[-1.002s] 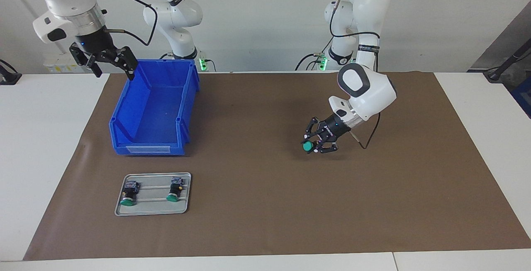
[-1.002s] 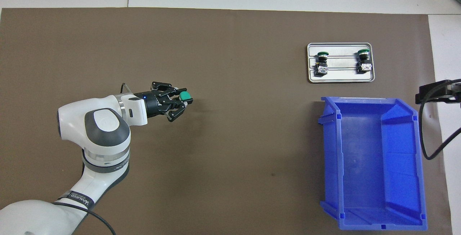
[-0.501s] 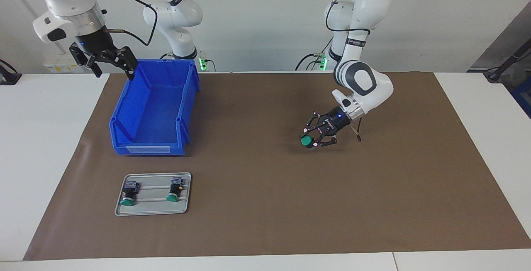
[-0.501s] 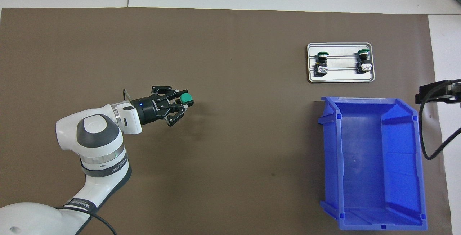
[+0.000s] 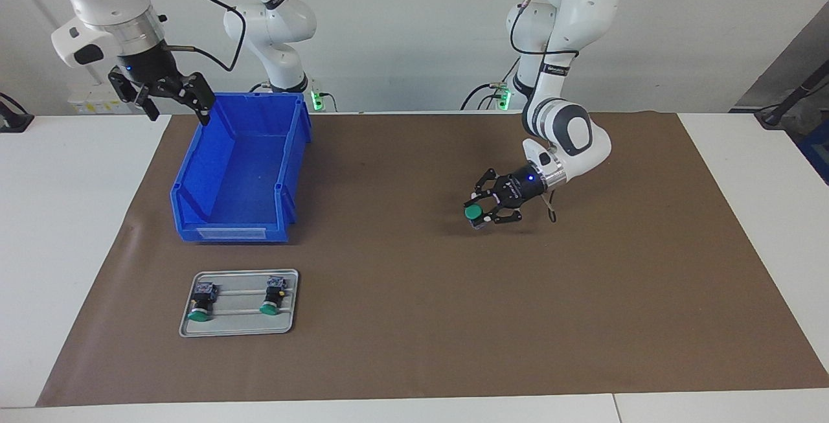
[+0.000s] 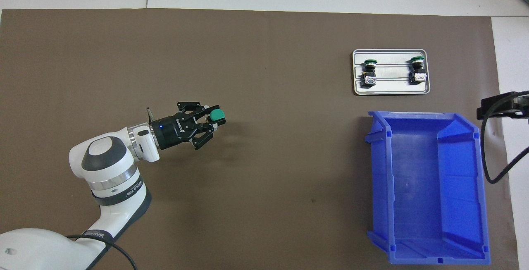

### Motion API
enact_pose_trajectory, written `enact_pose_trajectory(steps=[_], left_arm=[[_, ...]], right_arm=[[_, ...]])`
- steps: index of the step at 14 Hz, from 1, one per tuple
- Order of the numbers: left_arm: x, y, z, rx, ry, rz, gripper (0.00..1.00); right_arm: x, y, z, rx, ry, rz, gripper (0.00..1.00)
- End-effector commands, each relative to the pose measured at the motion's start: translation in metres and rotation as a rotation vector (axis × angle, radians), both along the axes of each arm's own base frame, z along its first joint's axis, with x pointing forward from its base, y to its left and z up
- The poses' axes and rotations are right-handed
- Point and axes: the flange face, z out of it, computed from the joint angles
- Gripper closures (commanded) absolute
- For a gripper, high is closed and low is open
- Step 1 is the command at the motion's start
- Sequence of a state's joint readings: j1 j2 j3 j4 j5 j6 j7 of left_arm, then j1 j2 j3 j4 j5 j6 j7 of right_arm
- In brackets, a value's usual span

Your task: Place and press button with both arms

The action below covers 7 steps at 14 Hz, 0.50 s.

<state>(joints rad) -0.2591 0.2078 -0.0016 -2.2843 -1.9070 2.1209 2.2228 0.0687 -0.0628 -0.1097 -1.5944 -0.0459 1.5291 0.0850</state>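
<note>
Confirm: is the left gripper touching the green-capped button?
Touching. In the facing view the left gripper is closed on the button, held above the brown mat.

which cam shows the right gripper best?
Facing view: the right gripper shows whole, open, hanging over the blue bin's rim at the right arm's end, waiting. The overhead view catches only a black edge of it beside the bin.

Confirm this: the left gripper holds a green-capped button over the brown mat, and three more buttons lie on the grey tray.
Not quite. The grey tray carries two buttons, not three, as the facing view shows. The rest stands: the left gripper holds a green-capped button over the brown mat.
</note>
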Motion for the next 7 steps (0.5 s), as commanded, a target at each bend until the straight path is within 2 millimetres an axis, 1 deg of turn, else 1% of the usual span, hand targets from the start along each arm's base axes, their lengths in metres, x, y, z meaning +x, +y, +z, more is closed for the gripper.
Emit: enact_pose_trajectory(steps=[1, 2, 3, 5, 6, 7], left_arm=[[0.005, 0.006, -0.001, -0.065, -0.034, 0.025, 1.00], [0.001, 0.005, 0.001, -0.099, -0.038, 0.018, 1.00], [-0.007, 0.006, -0.005, -0.093, -0.044, 0.014, 1.00], [-0.014, 0.011, -0.010, -0.087, -0.067, 0.010, 1.00], [-0.015, 0.014, -0.010, -0.097, -0.067, 0.011, 1.00], [-0.022, 0.014, -0.016, -0.095, -0.066, 0.004, 1.00]], right_arm=[[-0.004, -0.002, 0.005, 0.008, -0.002, 0.016, 0.00], [-0.003, -0.001, 0.004, 0.008, -0.001, 0.017, 0.00], [-0.003, -0.002, 0.004, 0.008, -0.001, 0.016, 0.00], [-0.003, -0.002, 0.004, 0.008, -0.001, 0.016, 0.00], [-0.003, -0.001, 0.004, 0.008, -0.001, 0.017, 0.00], [-0.003, -0.001, 0.004, 0.008, -0.001, 0.017, 0.00]])
